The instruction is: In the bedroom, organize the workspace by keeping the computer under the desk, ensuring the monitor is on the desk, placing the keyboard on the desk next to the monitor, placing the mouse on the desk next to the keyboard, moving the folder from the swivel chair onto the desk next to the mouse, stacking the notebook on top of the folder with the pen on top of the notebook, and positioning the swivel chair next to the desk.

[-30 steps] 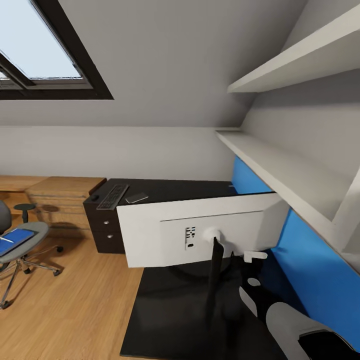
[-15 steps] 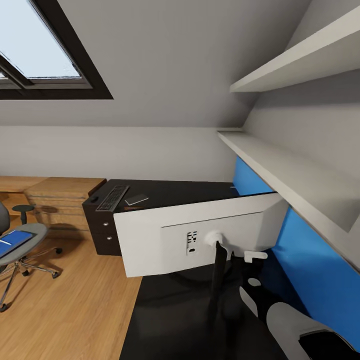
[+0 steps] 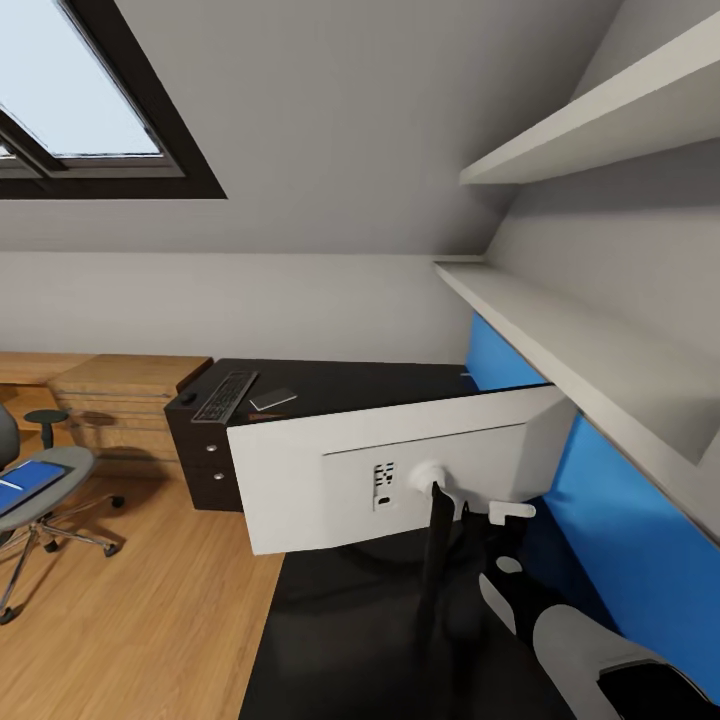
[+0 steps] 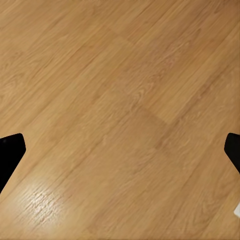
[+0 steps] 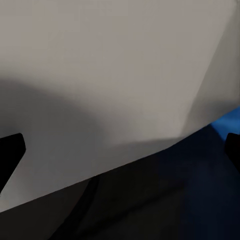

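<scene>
**Spotter:** Start with the counter (image 3: 340,640): its black top runs from the bottom centre of the head view back to mid-frame. Your monitor (image 3: 390,470) stands on it at centre frame, white back toward you, tilted, its stand (image 3: 432,560) dropping to the counter.

**Operator:** What changed?

**Spotter:** Over the last second the monitor's left end swung slightly further left in the picture; in the last half second nothing shifted. I judge you've finished nudging it, so the monitor step looks met.

**Operator:** The rest?

**Spotter:** The swivel chair (image 3: 40,490) sits at the left edge, well apart from the counter, with the folder (image 3: 22,486) on its seat. The keyboard (image 3: 225,394) lies on the counter's far end at mid-left, a flat grey thing (image 3: 273,398), likely the notebook, just beside it, and the mouse (image 3: 190,396) near its other side.

**Operator:** Grippers?

**Spotter:** Your right gripper (image 5: 120,150) is spread wide, holding nothing, close against the monitor's white back. Your left gripper (image 4: 120,150) is equally wide, empty, over bare wooden floor (image 4: 120,100).
</scene>
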Available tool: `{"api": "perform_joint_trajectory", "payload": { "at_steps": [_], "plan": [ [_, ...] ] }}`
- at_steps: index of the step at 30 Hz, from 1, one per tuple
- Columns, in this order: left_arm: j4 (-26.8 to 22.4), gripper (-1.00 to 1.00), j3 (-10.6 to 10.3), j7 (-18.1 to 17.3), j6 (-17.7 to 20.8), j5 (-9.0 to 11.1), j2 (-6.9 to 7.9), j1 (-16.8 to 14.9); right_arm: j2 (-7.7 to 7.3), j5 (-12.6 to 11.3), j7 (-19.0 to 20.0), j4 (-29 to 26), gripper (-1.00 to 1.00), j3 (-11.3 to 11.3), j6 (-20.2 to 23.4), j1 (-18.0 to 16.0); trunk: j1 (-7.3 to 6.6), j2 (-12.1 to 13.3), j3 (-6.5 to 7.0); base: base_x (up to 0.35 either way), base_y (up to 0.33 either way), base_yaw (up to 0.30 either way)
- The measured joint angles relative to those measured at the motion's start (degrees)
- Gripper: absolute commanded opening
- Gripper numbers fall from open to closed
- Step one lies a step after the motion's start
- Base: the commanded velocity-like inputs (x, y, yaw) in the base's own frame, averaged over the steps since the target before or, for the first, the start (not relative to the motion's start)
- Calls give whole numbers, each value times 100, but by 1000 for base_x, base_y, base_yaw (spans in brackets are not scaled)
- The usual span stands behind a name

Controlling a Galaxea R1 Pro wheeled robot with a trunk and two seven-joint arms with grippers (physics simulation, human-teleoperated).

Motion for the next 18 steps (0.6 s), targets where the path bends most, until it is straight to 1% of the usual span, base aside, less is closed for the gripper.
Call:
{"api": "perform_joint_trajectory", "payload": {
  "at_steps": [4, 13, 18],
  "plan": [
    [-1, 100, -2, -20, 0, 0, 1, -1, -2, -1, -5, -3, 100, -1, 0, 0, -2, -1, 0, 159, 0, 0],
    [0, 100, 6, -24, 0, 2, 2, -4, 10, -8, -32, -14, 100, -8, 3, 0, 0, 0, 0, 35, -1, 0],
    [0, 100, 6, -25, 0, 1, 2, -3, 5, -10, -33, -13, 100, -4, -1, 1, -2, -1, 0, 200, -43, 0]
  ]
}}
